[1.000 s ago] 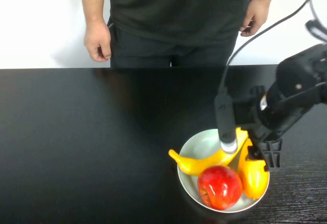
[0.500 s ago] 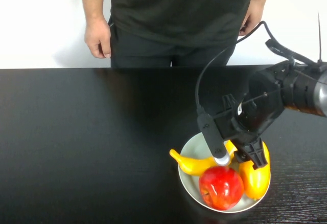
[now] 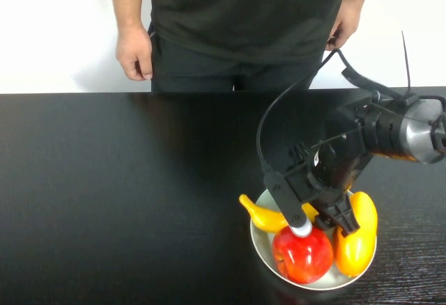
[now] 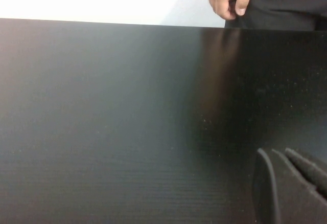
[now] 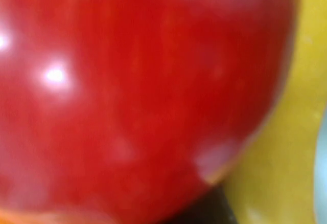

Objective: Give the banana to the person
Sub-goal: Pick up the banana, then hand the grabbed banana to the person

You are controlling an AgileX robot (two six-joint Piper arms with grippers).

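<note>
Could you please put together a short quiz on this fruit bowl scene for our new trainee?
1. True or false: the banana already rests in the hand of the person.
2. Which fruit lies nearest the front rim of the bowl: (a) the red apple, (b) the banana, (c) the yellow-orange oval fruit?
3. Fill in: the right tool is down over the ____, while the left tool is held well above the bare black table.

Key:
1. False; it lies in the bowl, its tip over the left rim.
2. (a).
3. bowl.
</note>
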